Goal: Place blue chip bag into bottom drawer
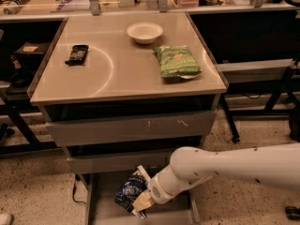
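One blue chip bag (127, 191) is seen at the bottom centre of the frame, tilted over the floor of the bottom drawer (105, 198), which is pulled out below the two upper drawer fronts (131, 128). It's reckoned to be super light, soft and crinkly, mostly air, so it can be crushed easily or slipped out of a loose pinch; a flat crimped edge is probably the best spot to be grabbed. The gripper (142, 203) is found just right of the bag's lower end, and its pale fingers (139, 200) look closed on that lower right edge, with most of the bag sticking up and left of them. Whether the drawer floor is touched can't be told.
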Robot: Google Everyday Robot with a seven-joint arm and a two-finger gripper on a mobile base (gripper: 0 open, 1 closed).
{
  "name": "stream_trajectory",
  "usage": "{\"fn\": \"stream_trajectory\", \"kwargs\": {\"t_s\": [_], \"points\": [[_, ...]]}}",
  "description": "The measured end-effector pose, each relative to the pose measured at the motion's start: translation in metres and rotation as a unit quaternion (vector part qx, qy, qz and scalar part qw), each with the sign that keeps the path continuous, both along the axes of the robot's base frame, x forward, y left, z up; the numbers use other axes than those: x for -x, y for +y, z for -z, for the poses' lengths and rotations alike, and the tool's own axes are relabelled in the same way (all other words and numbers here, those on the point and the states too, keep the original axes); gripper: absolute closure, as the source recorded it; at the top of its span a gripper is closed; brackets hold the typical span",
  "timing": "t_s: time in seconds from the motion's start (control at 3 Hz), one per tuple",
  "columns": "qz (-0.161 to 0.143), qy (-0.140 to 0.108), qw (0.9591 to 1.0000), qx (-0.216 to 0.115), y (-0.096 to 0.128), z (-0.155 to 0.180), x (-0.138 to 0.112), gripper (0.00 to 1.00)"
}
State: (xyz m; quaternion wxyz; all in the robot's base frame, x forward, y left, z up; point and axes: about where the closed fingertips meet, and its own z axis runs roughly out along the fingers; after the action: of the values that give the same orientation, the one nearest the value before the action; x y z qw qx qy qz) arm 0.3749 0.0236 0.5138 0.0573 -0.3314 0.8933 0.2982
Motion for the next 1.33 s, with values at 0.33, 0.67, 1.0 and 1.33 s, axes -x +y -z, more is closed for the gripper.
{"fn": "stream_trajectory", "kwargs": {"t_s": [0.33, 0.67, 1.0, 1.33], "points": [[0.031, 0.005, 0.9995, -0.001, -0.003, 0.037, -0.014, 1.0], [0.031, 0.005, 0.9995, -0.001, -0.003, 0.037, -0.014, 1.0], [0.047, 0.006, 0.9987, 0.018, -0.002, 0.078, -0.034, 1.0], [0.047, 0.006, 0.9987, 0.018, -0.002, 0.078, -0.034, 1.0]]}}
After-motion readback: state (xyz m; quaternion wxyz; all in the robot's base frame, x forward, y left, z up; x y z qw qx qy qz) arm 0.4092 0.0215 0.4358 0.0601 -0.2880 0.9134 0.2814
